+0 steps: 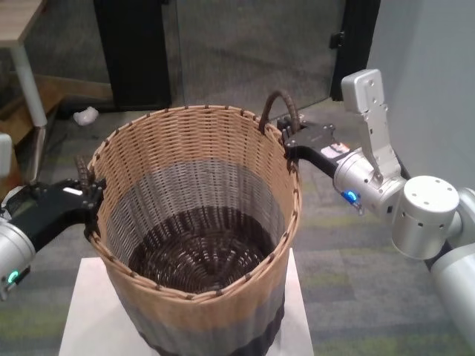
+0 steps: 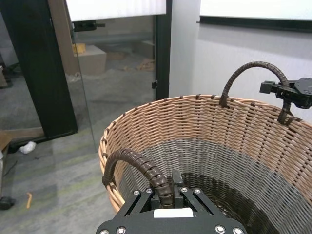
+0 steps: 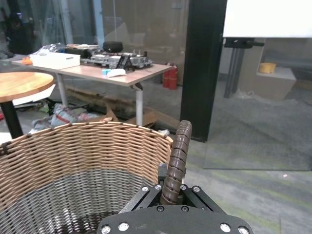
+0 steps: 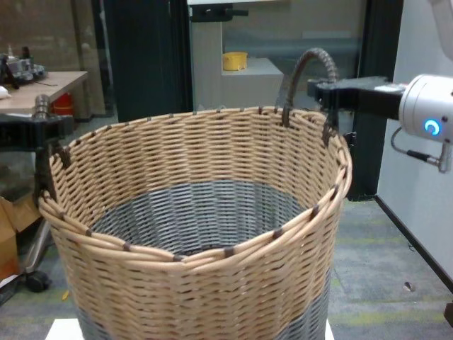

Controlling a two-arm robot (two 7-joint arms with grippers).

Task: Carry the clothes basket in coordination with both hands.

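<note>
- The clothes basket [image 1: 197, 222] is held up above a white stand [image 1: 78, 311].
- The left gripper [image 1: 95, 194] is clamped on the left handle [image 2: 139, 168].
- The right gripper [image 1: 288, 139] is clamped on the right handle [image 1: 278, 107].

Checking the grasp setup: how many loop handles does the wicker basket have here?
2. One dark brown wrapped loop handle sits on the large round woven wicker basket rim in the left gripper; the other opposite, in the right gripper.

dim, even indoor light, soft and without hard shadows. deep shade at the basket [image 1: 194, 245] bottom between both pincers. white glare on the panel [image 2: 117, 9] beyond the left pincer [image 2: 165, 197]. mild softness throughout; background slightly blurred.
</note>
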